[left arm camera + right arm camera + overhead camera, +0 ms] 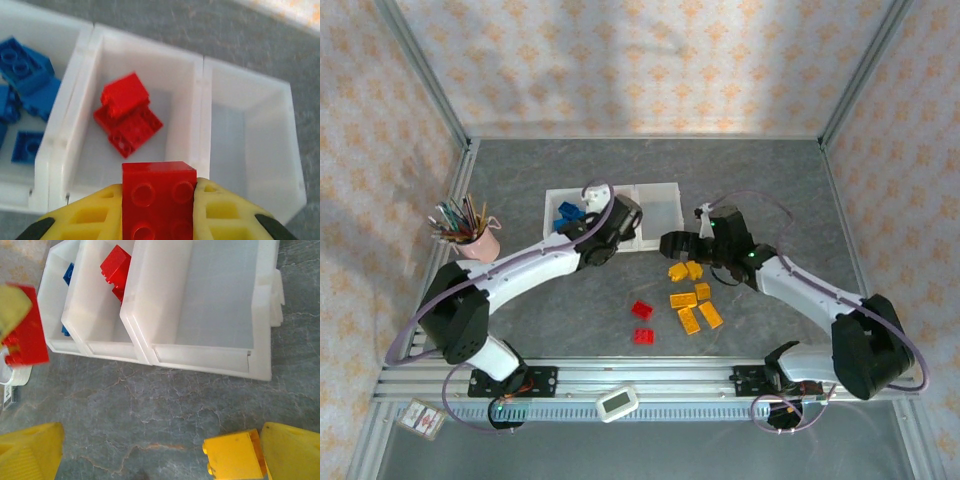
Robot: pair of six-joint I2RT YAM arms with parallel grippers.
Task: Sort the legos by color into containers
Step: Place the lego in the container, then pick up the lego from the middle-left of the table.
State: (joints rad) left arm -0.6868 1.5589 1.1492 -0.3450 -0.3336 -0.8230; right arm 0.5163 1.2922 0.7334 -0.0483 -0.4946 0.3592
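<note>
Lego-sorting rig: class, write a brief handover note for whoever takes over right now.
Left end effector: shut on a red brick, at the middle bin's near rim.
Right end effector: open, a yellow brick beside one finger, not gripped.
Done: blue bricks in left bin, red bricks in middle bin.
To do: drop the held red, then two loose reds and yellow pile into the empty right bin.

Grey table (770, 180). Row of white containers (665, 205) near centre, blue legos (568, 214) in leftmost bin. Left gripper (626, 214) over middle of row. Right gripper (670, 243) just off row's near right corner. Yellow legos (692, 298) scattered close by, toward arm bases. Two red legos (642, 310) left of those. Pink cup of pencils (478, 240) at far left.
</note>
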